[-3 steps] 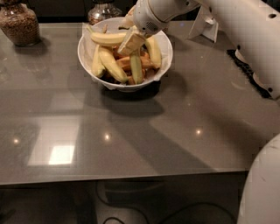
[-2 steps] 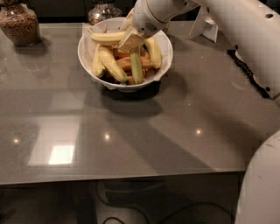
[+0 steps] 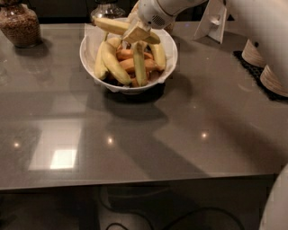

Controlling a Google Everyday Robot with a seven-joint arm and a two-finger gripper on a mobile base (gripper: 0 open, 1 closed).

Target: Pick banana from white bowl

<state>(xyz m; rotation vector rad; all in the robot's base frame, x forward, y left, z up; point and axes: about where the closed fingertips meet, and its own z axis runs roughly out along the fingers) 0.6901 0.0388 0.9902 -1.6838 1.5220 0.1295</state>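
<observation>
One claw [image 3: 137, 32], closed on banana [image 3: 108, 25] past mid-length; long axis sideways across view, crosswise to claw, over white bowl [image 3: 87, 63] far rim.

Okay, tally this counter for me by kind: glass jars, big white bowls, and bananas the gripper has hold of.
Glass jars: 2
White bowl: 1
Banana held by the gripper over the bowl's far rim: 1
Total: 4
</observation>
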